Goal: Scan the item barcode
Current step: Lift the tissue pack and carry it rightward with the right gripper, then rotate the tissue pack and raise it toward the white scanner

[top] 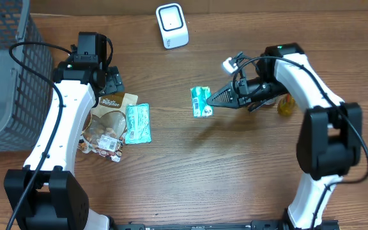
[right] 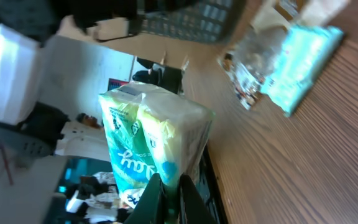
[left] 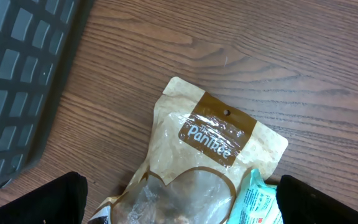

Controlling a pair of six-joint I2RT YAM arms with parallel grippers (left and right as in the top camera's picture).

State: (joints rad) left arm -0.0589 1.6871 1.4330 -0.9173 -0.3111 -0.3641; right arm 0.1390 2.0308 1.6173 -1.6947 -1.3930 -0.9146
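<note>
- The green tissue pack was found near the middle of the table, below and to the right of the white scanner and well apart from it.
- The right gripper was clamped on the pack's right edge. In the right wrist view its 2 fingers were seen pinched together on the wrapper.
- The left gripper was spread as wide as it goes, and nothing was held in it.
- Its 2 fingertips were seen at the lower corners of the left wrist view, above a brown pouch that lay flat on the wood.
- A teal packet was laid against the pouch's right side, touching it.
- A grey basket was placed at the table's left edge, just beside the left arm.
- A small yellow object was partly hidden beside the right arm.
</note>
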